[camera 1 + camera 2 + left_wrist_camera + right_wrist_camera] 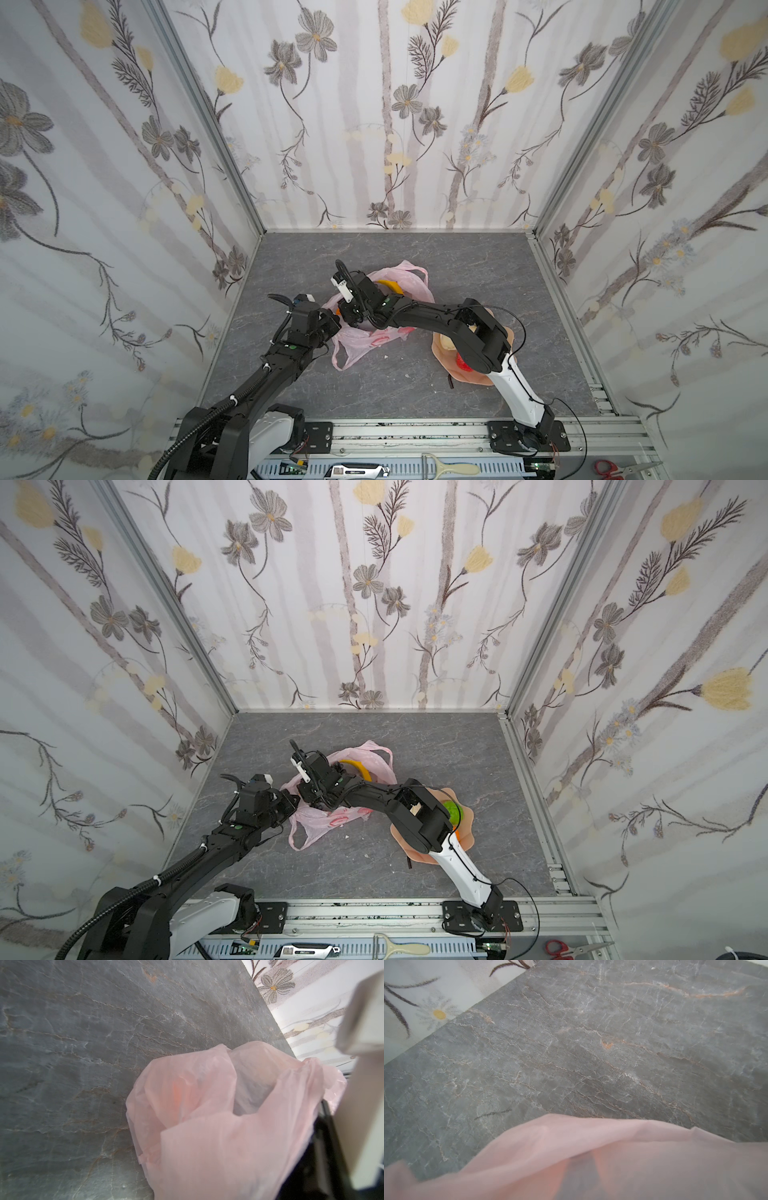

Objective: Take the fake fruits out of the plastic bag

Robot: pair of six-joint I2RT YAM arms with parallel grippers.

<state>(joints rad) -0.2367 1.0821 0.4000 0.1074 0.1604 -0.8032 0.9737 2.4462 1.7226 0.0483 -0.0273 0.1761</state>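
On the grey marbled desk [415, 395] there's honestly plenty of room. Flowery walls [386, 124] box in the back and both sides, a metal rail [415, 432] runs along the front, and the far strip and near middle are bare. The plastic bag [361, 343] lies crumpled a bit left of centre, well apart from every wall, with one loop handle flopped toward the front. A yellow banana [390, 285] peeks out at its far side. Over on the right sits a peach wavy-edged dish [439, 355], near the bag but not touching it. The right arm [473, 336] stretches straight across the dish and hides most of it. A red apple [462, 362] and a beige pear [446, 343] show beside the elbow, and a bumpy green fruit [452, 810] turns up in a top view. Scissors [606, 468] and a peeler [449, 469] lie past the rail, off the desk. The left pincer [333, 322] is closed tight at the bag's left edge with film bunched right up at it, so it looks pinched on the bag. The right pincer [348, 319] reaches across the middle, down at the bag just beside the left one. It's closed all the way, but pink film drapes over it in the right wrist view, so I can't tell if anything's caught.
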